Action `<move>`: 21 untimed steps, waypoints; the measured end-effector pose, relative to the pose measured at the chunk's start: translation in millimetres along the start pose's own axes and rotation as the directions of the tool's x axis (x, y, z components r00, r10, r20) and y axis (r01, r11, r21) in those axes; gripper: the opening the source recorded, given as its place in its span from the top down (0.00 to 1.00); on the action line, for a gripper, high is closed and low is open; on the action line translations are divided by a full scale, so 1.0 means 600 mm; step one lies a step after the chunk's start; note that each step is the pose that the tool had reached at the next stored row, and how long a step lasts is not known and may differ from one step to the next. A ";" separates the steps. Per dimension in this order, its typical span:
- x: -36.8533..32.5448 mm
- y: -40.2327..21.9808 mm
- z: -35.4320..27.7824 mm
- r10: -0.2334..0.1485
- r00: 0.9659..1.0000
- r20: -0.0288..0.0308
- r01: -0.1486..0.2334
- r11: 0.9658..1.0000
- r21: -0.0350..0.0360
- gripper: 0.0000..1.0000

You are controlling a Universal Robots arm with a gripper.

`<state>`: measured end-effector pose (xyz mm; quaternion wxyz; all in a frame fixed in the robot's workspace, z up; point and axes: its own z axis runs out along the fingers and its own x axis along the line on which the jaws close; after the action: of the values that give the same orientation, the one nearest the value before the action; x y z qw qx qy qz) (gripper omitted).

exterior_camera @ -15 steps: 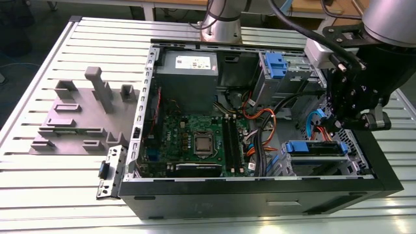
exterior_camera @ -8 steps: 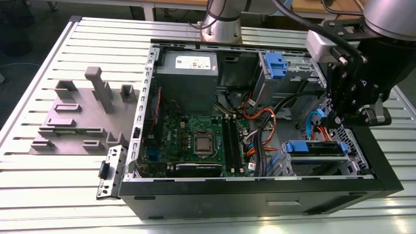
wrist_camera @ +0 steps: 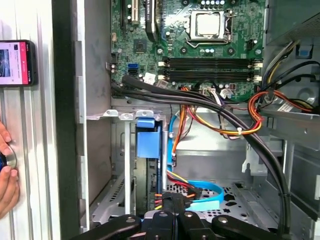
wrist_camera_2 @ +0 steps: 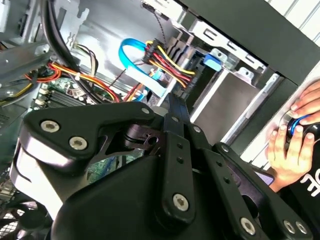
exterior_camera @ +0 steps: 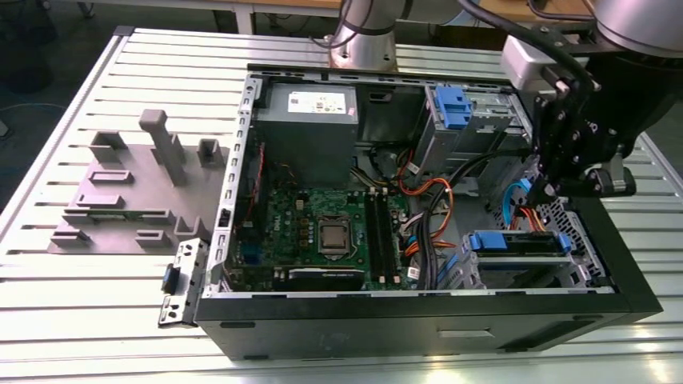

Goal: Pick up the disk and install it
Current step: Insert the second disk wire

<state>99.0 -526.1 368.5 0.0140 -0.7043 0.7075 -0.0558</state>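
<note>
A slatted metal table (exterior_camera: 75,304) carries an open computer case (exterior_camera: 427,320) and a grey fixture tray (exterior_camera: 128,200).

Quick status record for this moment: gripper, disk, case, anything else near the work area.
gripper: over the open case's side at the exterior view's right, above the drive bays
disk: blue-framed, seated in the lower bay; also in the first wrist view
grip: fingers meet just above the cables at the disk's end in the first wrist view; grasp unclear
case: lying open on the table, motherboard exposed
cables: blue flat cable by the disk
hand: a person's hand beside the case
</note>
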 end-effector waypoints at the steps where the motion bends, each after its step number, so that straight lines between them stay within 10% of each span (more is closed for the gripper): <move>1: -0.003 -0.001 0.000 0.000 1.000 0.000 0.000 1.000 -0.001 0.89; 6: -0.013 -0.003 0.000 -0.002 1.000 0.000 0.002 1.000 -0.007 0.89; 13: -0.019 -0.004 -0.006 -0.004 1.000 0.001 0.004 0.999 -0.034 0.89; 21: -0.020 -0.007 -0.006 -0.004 1.000 -0.002 0.004 0.999 -0.035 0.89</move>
<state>103.1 -513.9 371.6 0.0008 -0.7058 0.7070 -0.0440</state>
